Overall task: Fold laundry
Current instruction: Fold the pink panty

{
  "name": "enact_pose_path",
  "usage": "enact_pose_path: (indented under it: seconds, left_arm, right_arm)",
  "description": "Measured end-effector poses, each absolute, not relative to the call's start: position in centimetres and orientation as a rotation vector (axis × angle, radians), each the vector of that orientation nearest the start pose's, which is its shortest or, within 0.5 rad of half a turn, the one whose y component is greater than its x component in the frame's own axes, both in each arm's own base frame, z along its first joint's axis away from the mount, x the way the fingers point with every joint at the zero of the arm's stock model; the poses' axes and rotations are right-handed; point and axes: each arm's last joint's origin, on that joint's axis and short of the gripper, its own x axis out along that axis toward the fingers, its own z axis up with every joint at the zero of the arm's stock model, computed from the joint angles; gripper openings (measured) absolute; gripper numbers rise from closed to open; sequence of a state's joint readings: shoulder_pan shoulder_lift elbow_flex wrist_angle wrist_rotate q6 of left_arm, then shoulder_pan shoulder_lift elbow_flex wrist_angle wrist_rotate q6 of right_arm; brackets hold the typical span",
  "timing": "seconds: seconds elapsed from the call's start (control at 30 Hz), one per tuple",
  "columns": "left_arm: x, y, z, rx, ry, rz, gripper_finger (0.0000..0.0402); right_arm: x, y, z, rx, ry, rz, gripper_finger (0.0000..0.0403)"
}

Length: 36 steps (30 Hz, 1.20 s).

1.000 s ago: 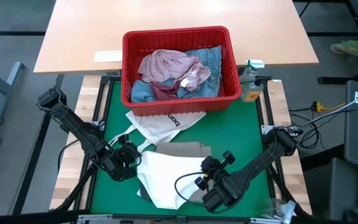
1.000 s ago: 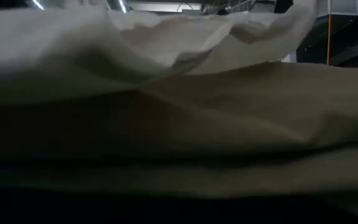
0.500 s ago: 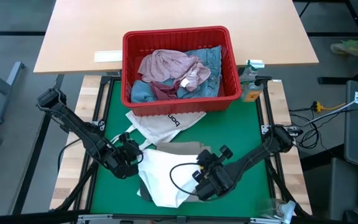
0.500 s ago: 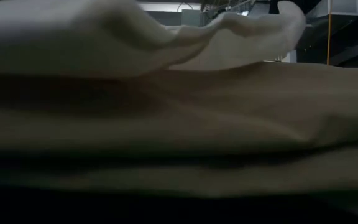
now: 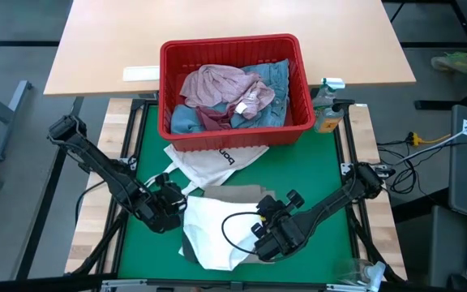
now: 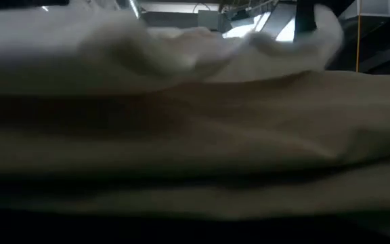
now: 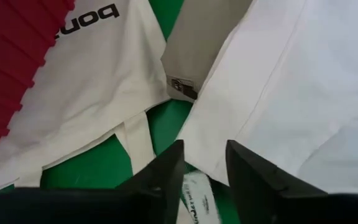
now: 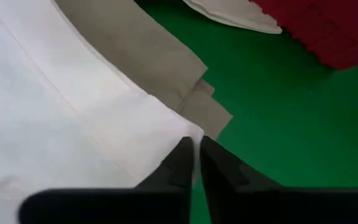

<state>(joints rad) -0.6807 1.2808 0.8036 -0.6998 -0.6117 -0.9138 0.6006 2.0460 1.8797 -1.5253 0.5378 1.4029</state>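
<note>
A white garment (image 5: 217, 231) lies spread on the green mat, partly over the folded beige trousers (image 5: 240, 195), whose metal button (image 7: 180, 85) shows. My left gripper (image 5: 175, 209) is at the garment's left edge, open, with the edge (image 7: 197, 158) and a small label between its fingers (image 7: 166, 171). My right gripper (image 5: 259, 242) is at the garment's right side, nearly shut on a corner. More laundry, a pink top (image 5: 217, 85) and denim jeans (image 5: 270, 77), lies in the red basket (image 5: 235, 134). My left gripper's fingers stand on either side of the white garment's left edge, low over the mat; whether they still touch it, I cannot tell. My right gripper pinches the white garment's hemmed corner (image 8: 188, 134) between its two fingertips, coming in from the table's right, well above the mat. The cloth's right corner is held up off the trousers and mat.
A white tote bag (image 5: 213, 158) with black lettering lies between the basket and the trousers. A bottle (image 5: 327, 113) stands right of the basket. Bare green mat (image 5: 314, 166) shows at the right. Cloth (image 6: 195, 135) fills the low view.
My right gripper has barely moved, still holding the garment's right corner. The white garment still covers about the same patch; its left side has stayed in place.
</note>
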Motion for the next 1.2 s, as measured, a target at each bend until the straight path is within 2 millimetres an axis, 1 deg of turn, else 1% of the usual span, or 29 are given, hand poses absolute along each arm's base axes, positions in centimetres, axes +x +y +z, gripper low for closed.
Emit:
enact_pose_path:
  seconds: [0.2, 0.27, 0.33, 0.4, 0.5, 0.63, 0.77, 0.87, 1.03, 1.2]
  left_arm:
    - [18.6, -12.9, 21.3, -0.147, 0.853, 0.343, 0.0143]
    - [18.7, -13.3, 21.4, -0.169, 0.863, 0.296, 0.0147]
    - [18.9, -14.0, 21.5, -0.188, 0.860, 0.214, 0.0147]
    - [19.3, -15.1, 21.8, -0.204, 0.821, 0.110, 0.0145]
    - [20.0, -17.5, 21.9, -0.184, 0.723, -0.060, 0.0140]
    - [20.7, -21.1, 21.6, -0.072, 0.552, -0.258, 0.0136]
    - [20.9, -23.9, 20.3, 0.100, 0.420, -0.391, 0.0135]
    - [21.1, -25.1, 18.8, 0.242, 0.378, -0.441, 0.0135]
    - [21.7, -25.7, 16.1, 0.370, 0.402, -0.426, 0.0135]
    - [22.6, -25.5, 13.9, 0.413, 0.452, -0.393, 0.0135]
  right_arm:
    - [32.3, 20.3, 26.5, 0.259, 1.076, -0.849, 0.0122]
    - [32.3, 20.3, 26.5, 0.259, 1.075, -0.849, 0.0144]
    - [32.3, 20.4, 26.5, 0.262, 1.074, -0.847, 0.0161]
    - [32.3, 20.4, 26.5, 0.265, 1.072, -0.845, 0.0173]
    - [32.3, 20.4, 26.5, 0.265, 1.071, -0.844, 0.0183]
    - [32.4, 20.4, 26.5, 0.271, 1.068, -0.841, 0.0186]
    - [32.4, 20.4, 26.5, 0.273, 1.067, -0.840, 0.0186]
    - [32.4, 20.5, 26.5, 0.278, 1.063, -0.837, 0.0186]
    - [32.6, 20.6, 26.4, 0.298, 1.050, -0.825, 0.0186]
    - [32.8, 20.7, 26.4, 0.316, 1.038, -0.815, 0.0186]
